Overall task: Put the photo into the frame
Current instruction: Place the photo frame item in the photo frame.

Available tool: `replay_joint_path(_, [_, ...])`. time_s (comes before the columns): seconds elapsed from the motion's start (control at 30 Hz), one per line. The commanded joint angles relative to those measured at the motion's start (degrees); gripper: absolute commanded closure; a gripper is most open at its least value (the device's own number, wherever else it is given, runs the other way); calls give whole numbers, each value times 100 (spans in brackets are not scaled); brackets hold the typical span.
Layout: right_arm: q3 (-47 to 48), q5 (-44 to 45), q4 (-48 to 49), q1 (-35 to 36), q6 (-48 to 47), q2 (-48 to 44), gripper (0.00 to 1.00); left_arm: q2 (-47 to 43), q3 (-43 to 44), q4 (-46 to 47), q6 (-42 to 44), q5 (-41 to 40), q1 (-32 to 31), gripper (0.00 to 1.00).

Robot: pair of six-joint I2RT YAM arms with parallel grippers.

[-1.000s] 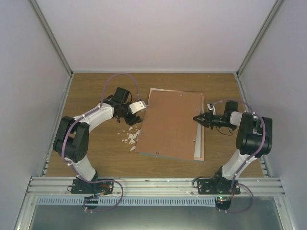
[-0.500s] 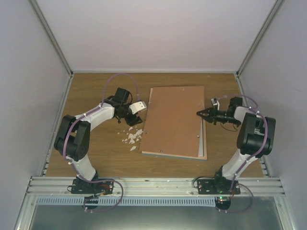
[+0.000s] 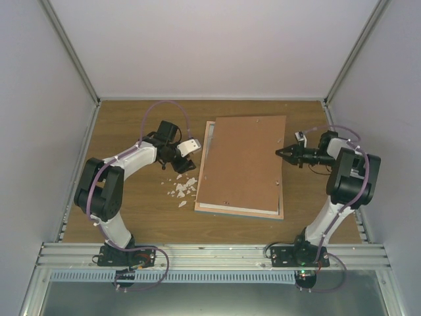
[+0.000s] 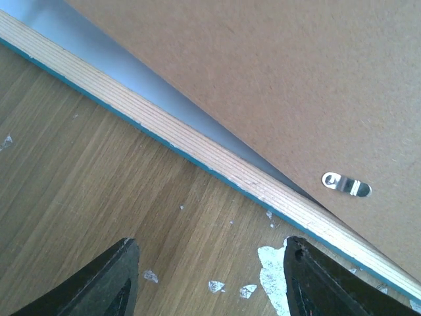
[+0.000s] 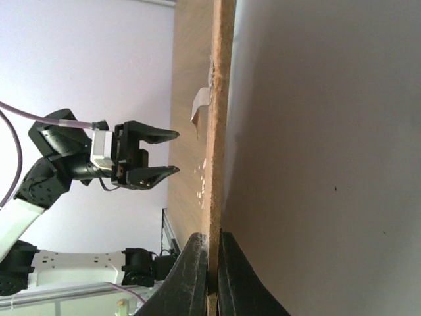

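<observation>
Frame (image 4: 197,150) lies face down mid-surface (image 3: 125,125), so with your right claw (image 3: 284,153) pinching the raised backing board (image 3: 245,161) by its right edge, move it level and slowly; left claw (image 4: 210,245) hovers open alongside.

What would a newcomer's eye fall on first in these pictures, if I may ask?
Most striking is the big brown backing board in the middle, lying askew over the frame, whose pale wood edge shows on its left. The right end effector is shut on the board's right edge, while the left end effector stands open beside white scraps strewn on the table.
</observation>
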Motion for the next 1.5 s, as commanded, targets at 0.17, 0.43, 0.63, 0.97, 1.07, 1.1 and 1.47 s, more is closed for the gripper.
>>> replay_joint_path(0.17, [257, 48, -601, -19, -814, 414, 99, 43, -114, 251, -84, 144, -26, 39])
replay_joint_path(0.43, [979, 524, -818, -49, -921, 477, 35, 26, -203, 308, -150, 144, -21, 39])
replay_joint_path(0.63, [1061, 1742, -454, -71, -604, 231, 25, 14, -269, 422, -284, 168, -21, 39])
replay_joint_path(0.97, [453, 3066, 77, -164, -517, -340, 28, 130, -395, 709, -602, 88, -19, 42])
replay_joint_path(1.07, [455, 3062, 151, -265, -585, -335, 34, 171, -437, 787, -643, 71, -20, 46])
replay_joint_path(1.1, [483, 3123, 209, -339, -616, -331, 37, 180, -452, 810, -624, 52, -23, 48])
replay_joint_path(1.47, [161, 4226, 974, -310, -785, -129, 81, 475, -473, 989, -445, -83, -20, 64])
